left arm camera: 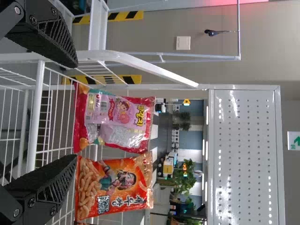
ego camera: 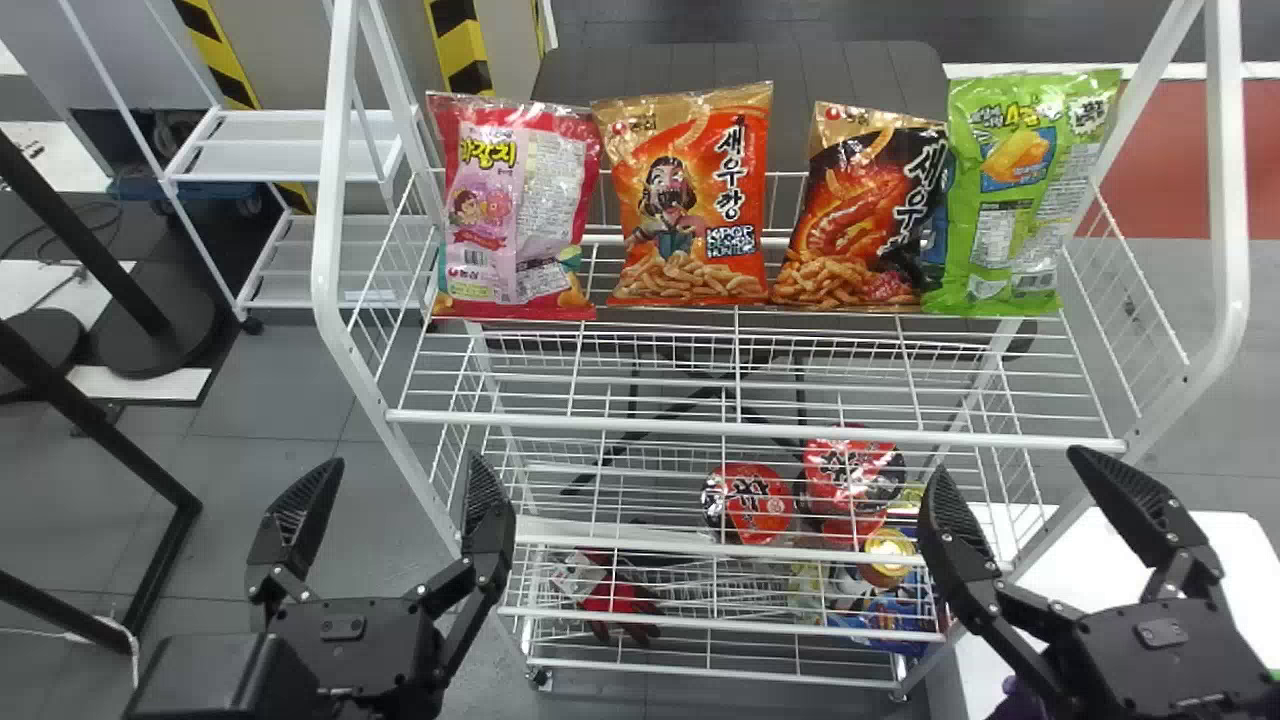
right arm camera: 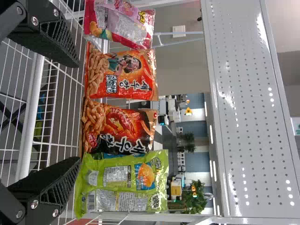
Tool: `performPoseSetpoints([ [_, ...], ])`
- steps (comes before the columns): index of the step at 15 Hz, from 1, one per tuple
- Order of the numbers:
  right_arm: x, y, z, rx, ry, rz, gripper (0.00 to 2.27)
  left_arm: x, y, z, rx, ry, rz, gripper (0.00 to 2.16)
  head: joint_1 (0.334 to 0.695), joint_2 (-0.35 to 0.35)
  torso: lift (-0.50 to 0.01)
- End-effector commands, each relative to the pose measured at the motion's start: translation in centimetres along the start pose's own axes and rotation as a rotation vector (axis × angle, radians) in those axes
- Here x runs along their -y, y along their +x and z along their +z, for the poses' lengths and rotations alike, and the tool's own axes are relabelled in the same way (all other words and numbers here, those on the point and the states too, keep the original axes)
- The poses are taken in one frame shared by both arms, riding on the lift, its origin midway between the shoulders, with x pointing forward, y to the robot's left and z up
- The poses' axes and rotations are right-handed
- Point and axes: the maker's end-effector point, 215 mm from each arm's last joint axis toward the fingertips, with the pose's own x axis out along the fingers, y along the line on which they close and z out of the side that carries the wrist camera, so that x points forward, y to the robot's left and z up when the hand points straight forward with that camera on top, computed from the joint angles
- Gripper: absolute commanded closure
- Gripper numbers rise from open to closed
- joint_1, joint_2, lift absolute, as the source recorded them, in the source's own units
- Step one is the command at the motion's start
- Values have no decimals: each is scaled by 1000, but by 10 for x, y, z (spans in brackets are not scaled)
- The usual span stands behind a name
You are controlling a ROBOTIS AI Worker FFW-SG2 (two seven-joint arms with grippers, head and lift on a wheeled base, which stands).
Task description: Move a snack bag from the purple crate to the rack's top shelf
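In the head view my left gripper point(ego camera: 402, 472) stands open before the rack's left front, and my right gripper point(ego camera: 1012, 470) is open before its right front corner. Four snack bags stand along the back of the top shelf point(ego camera: 750, 431): a pink one point(ego camera: 525, 205), an orange one point(ego camera: 690, 200), a black-and-orange one point(ego camera: 868, 215) and a green one point(ego camera: 1020, 190). Nothing is between the fingers of the left gripper point(left arm camera: 74, 111) or the right gripper point(right arm camera: 78, 112), both below the bags' level. A small purple piece point(ego camera: 1018, 697) shows beside the right gripper; whether it belongs to the crate is unclear.
Red-lidded cups point(ego camera: 752, 502) and other packs sit on the lower shelves. The rack's white posts point(ego camera: 328, 200) rise at both sides. A white surface point(ego camera: 1235, 560) lies at the right, and black stands point(ego camera: 75, 400) are at the left.
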Motion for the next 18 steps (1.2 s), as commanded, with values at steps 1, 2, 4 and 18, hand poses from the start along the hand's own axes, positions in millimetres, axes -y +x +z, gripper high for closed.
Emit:
performPoseSetpoints([
  [1,0,-1,-2,-4,2,0,130,-3,0,0,2,3,13,140,695,53,0],
  [2,0,-2,-4,-9,2,-1,130,-3,0,1,3,2,14,140,695,55,0],
  [4,3,-2,-8,-15,2,-5,130,-5,0,2,6,2,22,140,695,60,0],
  [18,-1,-2,-7,-12,8,9,130,-10,2,5,5,-19,25,144,695,72,0],
])
